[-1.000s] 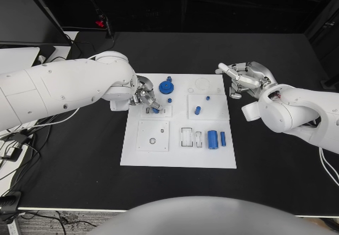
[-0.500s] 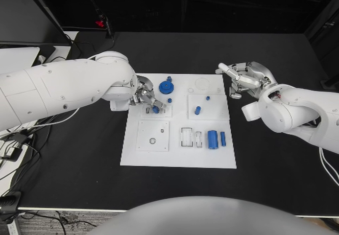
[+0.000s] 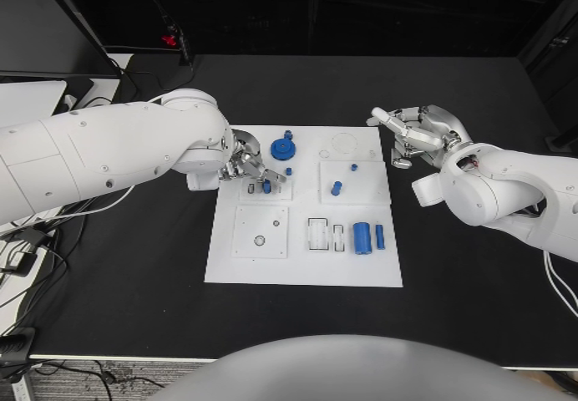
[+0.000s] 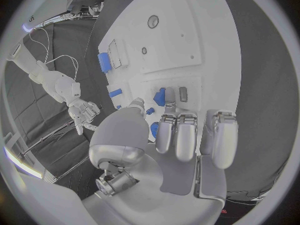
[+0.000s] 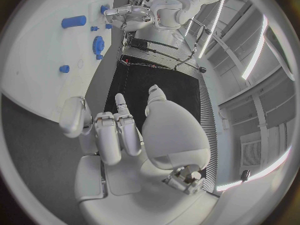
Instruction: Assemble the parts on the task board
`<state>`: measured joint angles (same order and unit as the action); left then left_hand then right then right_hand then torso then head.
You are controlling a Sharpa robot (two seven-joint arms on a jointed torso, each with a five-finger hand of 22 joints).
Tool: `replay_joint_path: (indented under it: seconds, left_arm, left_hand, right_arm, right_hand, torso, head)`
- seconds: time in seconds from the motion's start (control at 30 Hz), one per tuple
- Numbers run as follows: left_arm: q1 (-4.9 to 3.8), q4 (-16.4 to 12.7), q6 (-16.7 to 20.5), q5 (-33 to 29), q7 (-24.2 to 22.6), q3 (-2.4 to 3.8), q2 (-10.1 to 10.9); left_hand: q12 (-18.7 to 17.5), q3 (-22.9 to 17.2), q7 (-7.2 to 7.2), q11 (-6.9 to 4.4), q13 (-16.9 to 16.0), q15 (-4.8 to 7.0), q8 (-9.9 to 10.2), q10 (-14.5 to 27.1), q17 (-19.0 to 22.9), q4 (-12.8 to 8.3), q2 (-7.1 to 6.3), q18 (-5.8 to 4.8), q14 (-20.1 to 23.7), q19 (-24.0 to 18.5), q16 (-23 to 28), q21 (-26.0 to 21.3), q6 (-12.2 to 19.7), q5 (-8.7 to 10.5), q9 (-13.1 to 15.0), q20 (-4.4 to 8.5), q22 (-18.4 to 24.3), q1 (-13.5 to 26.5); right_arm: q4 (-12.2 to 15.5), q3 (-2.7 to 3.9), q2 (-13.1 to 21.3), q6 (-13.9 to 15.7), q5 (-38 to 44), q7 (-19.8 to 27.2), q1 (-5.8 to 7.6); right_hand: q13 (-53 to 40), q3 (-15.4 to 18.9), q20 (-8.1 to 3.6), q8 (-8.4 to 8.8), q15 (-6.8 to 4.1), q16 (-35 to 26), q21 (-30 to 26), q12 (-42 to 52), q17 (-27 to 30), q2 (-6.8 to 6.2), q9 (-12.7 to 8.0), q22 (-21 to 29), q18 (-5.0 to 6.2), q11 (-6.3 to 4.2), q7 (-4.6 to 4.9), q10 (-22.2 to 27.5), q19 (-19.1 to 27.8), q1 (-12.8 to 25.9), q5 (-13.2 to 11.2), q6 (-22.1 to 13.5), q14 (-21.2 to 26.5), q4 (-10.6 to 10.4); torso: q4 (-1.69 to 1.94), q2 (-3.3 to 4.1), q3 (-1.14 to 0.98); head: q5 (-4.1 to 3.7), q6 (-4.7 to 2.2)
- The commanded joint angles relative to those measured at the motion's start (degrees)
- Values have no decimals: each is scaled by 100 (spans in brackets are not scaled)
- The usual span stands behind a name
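Note:
The white task board (image 3: 306, 259) lies mid-table. My left hand (image 3: 245, 163) hovers over its far left corner, fingers apart and holding nothing. Just past its fingertips (image 4: 169, 110) a small blue part (image 3: 266, 187) (image 4: 160, 96) stands in a raised white block. A blue gear (image 3: 283, 150) sits beside the hand, with a tiny blue piece (image 3: 288, 172) near it. Another blue peg (image 3: 337, 188) stands in the right block. A thick blue cylinder (image 3: 362, 236) and a thin blue pin (image 3: 379, 236) lie lower right. My right hand (image 3: 409, 134) hangs off the board's far right corner, empty.
A square plate with a round hole (image 3: 261, 231) and white slotted frames (image 3: 319, 235) sit on the board's near half. Black table (image 3: 120, 276) surrounds the board. Cables (image 3: 24, 251) trail at the table's left edge.
My left hand has drawn back slightly from the small blue part in the left block. The right hand has not moved.

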<state>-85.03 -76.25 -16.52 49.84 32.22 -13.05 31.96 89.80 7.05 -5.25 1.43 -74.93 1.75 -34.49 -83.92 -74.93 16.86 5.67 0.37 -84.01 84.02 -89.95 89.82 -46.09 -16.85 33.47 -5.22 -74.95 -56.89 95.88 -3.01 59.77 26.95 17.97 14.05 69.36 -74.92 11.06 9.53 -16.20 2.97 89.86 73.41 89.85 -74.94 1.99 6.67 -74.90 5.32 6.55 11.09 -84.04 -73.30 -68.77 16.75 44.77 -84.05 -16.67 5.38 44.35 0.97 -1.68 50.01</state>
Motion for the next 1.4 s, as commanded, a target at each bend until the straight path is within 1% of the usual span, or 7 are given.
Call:
replay_joint_path:
  seconds: [0.03, 0.13, 0.33, 0.47, 0.77, 1.03, 1.4]
  left_arm:
    - [76, -10, -41, 22, 13, -49, -17]
    - [77, -3, -63, 22, 29, -49, -19]
    - [77, 6, -5, 23, 29, -49, -22]
    - [78, 12, 39, 23, 11, -49, -18]
    - [41, -64, 79, 24, 104, -48, 52]
    - [-28, -90, 73, 29, 97, -47, 25]
    - [-50, 7, -14, 30, 93, -46, -52]
  left_hand:
    - [20, 29, 3, 36, -1507, -32, 114, -608, -1507, -10, 29, -37, -599, 598, -5, 18, 22, 24, 15, -10, -1505, 30]
    - [20, 24, 6, 33, -1507, -31, 101, -608, -1507, -17, 57, -37, -599, 598, -5, 18, 33, 2, 34, -10, -1505, -11]
    - [20, 25, 18, 22, -1507, -23, 51, -608, -1507, -17, 103, -37, -599, 598, -5, 18, 82, -217, 112, -5, -1505, -209]
    - [20, 51, 17, 22, -1507, -15, -72, -608, -1507, -15, 103, -37, -599, 598, -5, 18, 191, -321, 245, 3, -1505, -341]
    - [20, 155, 14, 23, -1507, -10, -448, -608, -1507, -13, 132, -37, -599, 598, -5, 18, 502, -337, 627, 10, -1505, -494]
    - [20, 184, 3, 33, -1507, -15, -510, -608, -1507, -13, 131, -37, -599, 598, -5, 18, 607, -332, 699, 9, -1505, -534]
    - [20, 212, 1, 36, -1507, -20, -593, -608, -1507, -10, 145, -37, -599, 598, -5, 18, 640, -311, 768, 5, -1505, -543]
  right_arm:
    - [10, 2, 1, 7, -10, 19, 6]
    - [10, 2, -1, 7, -10, 17, 6]
    - [8, 2, -2, 4, -10, 13, 6]
    - [3, 2, -6, 2, -10, 10, 6]
    - [-7, 2, -25, -1, -10, -3, 6]
    - [-23, 2, -54, -6, -10, -18, 6]
    - [-34, 2, -64, -10, -10, -27, 5]
  right_hand:
    - [-1508, 39, 9, -33, 39, 14, -15, 15, -1506, 32, 9, -337, 18, 34, 4, -596, 20, 25, 37, -32, -595, -1]
    - [-1508, 39, 9, -33, 39, 14, -15, 15, -1506, 32, 9, -337, 18, 34, 4, -596, 20, 25, 37, -32, -595, -1]
    - [-1508, 39, 9, -33, 39, 14, -15, 15, -1506, 32, 9, -337, 18, 34, 4, -596, 20, 25, 37, -32, -595, -1]
    - [-1508, 39, 9, -33, 39, 14, -15, 15, -1506, 32, 9, -337, 18, 34, 4, -596, 20, 25, 37, -32, -595, -1]
    - [-1508, 41, 9, -38, 39, 14, -17, 15, -1506, 35, 10, -336, 19, 34, 4, -596, 21, 26, 38, -34, -595, -1]
    - [-1508, 46, 9, -50, 39, 14, -22, 15, -1506, 42, 12, -334, 20, 34, 4, -596, 24, 29, 39, -40, -595, 1]
    - [-1508, 46, 9, -50, 39, 14, -22, 15, -1506, 42, 12, -334, 20, 34, 4, -596, 24, 29, 39, -40, -595, 1]
  torso:
    - [-1, 5, 0]
    - [-2, 2, -2]
    - [0, 3, 1]
    - [-5, -3, 0]
    - [0, -1, -4]
    - [-10, 1, 2]
    - [0, 0, 1]
  head:
    - [2, -1]
    - [0, -1]
    - [-4, -1]
    - [-1, -1]
    - [-7, -1]
    - [-3, -1]
    - [-28, -5]
